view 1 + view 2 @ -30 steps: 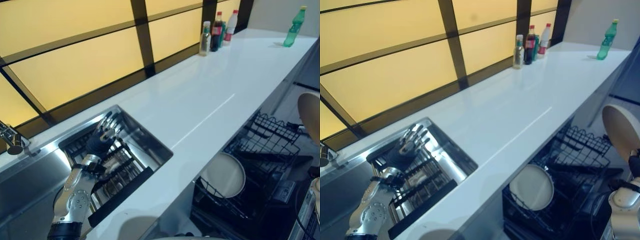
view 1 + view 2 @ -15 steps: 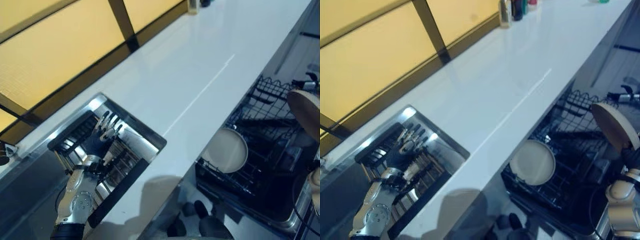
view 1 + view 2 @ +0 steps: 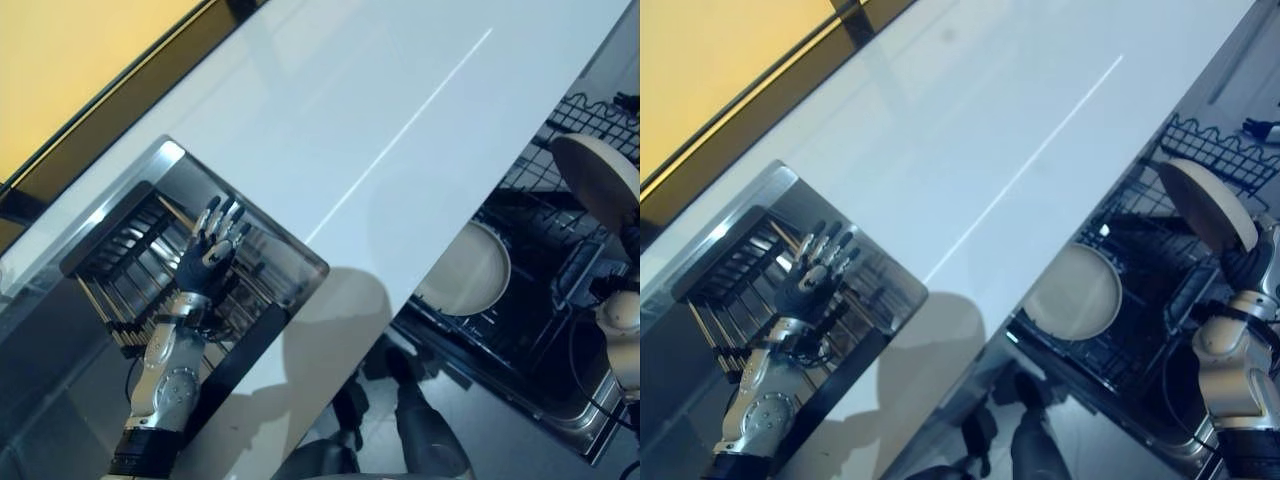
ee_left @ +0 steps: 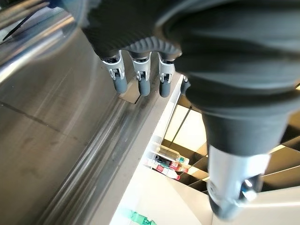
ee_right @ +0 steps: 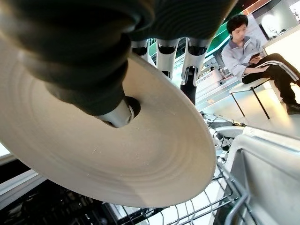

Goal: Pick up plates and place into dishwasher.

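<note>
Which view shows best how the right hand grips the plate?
Right wrist view: the plate fills the frame, thumb pressed on its face, fingers curling over the rim. Both eye views show the same plate tilted above the dishwasher rack, the right hand below it, grip detail lost. The left wrist view shows the sink.

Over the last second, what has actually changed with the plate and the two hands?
Mostly the camera tipped down, so the whole scene shifted. The right hand keeps its grip on the plate, which has come in over the dishwasher rack, nearer the plate already standing there. Nothing was let go. The left hand stays open over the sink.
</note>
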